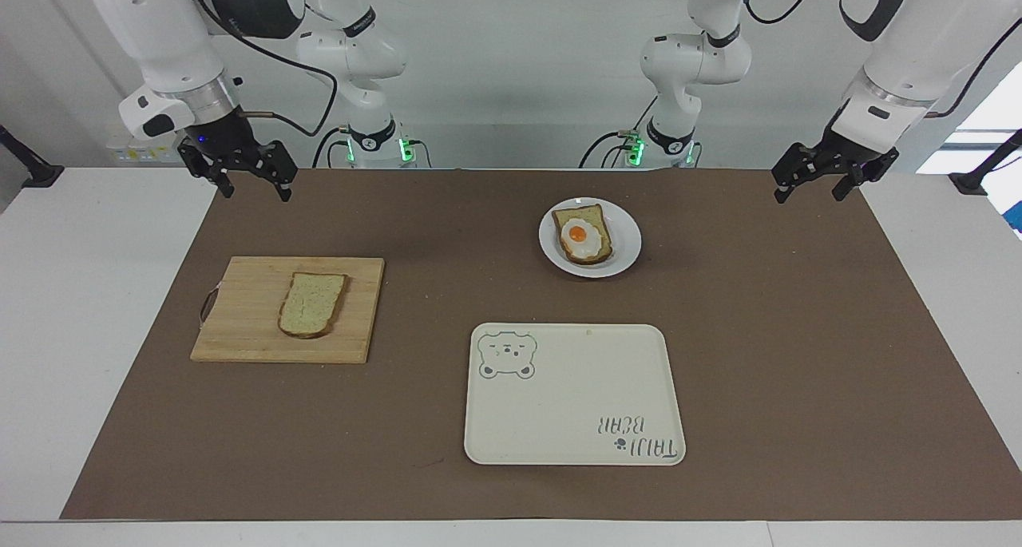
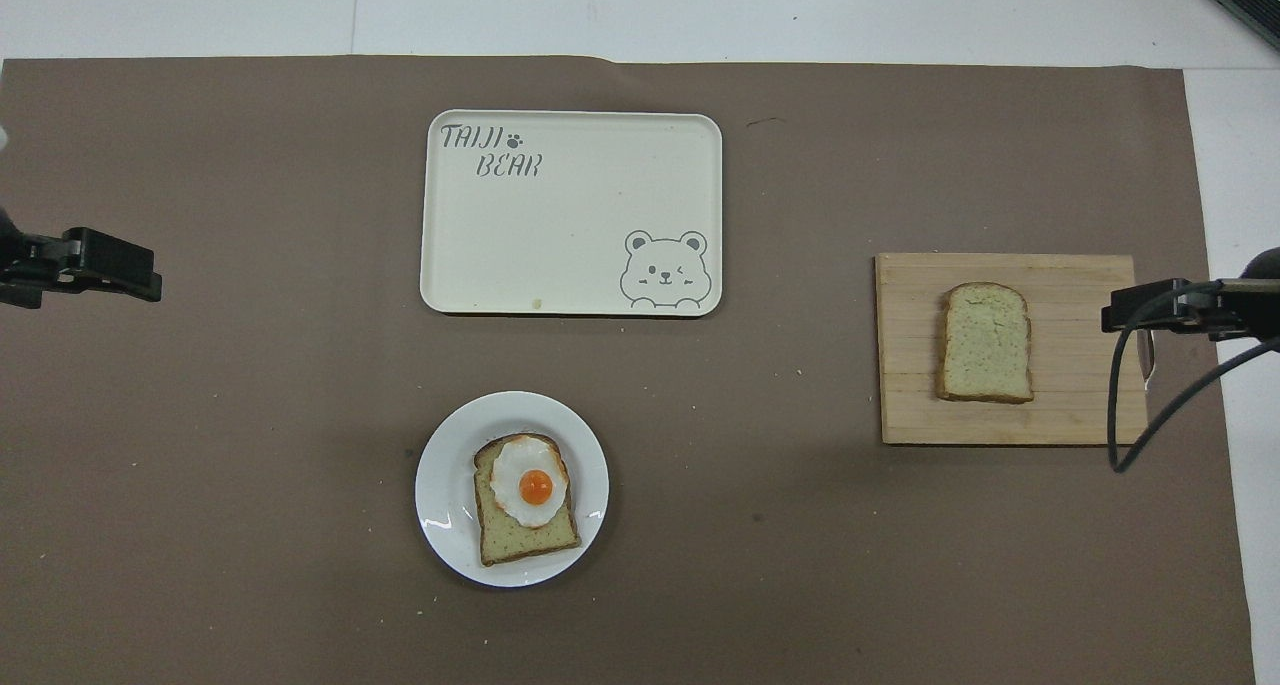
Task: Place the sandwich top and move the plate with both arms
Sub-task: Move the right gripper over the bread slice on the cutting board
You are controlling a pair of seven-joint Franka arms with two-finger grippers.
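Observation:
The sandwich top [image 1: 312,303] [image 2: 986,342], a plain speckled slice, lies flat on a wooden cutting board [image 1: 239,331] [image 2: 1070,405] toward the right arm's end of the table. The white plate [image 1: 627,239] [image 2: 440,485] holds a bread slice with a fried egg [image 1: 580,234] [image 2: 530,485]. My right gripper [image 1: 257,194] [image 2: 1130,310] is open and empty, raised in the air; from above it overlaps the board's edge at the right arm's end. My left gripper [image 1: 806,198] [image 2: 115,265] is open and empty, waiting raised over the mat's edge at the left arm's end.
A cream rectangular tray [image 1: 575,403] [image 2: 570,225] with a bear drawing lies farther from the robots than the plate. A brown mat [image 1: 798,331] covers the table. The board has a small handle [image 1: 207,306] at its outer edge.

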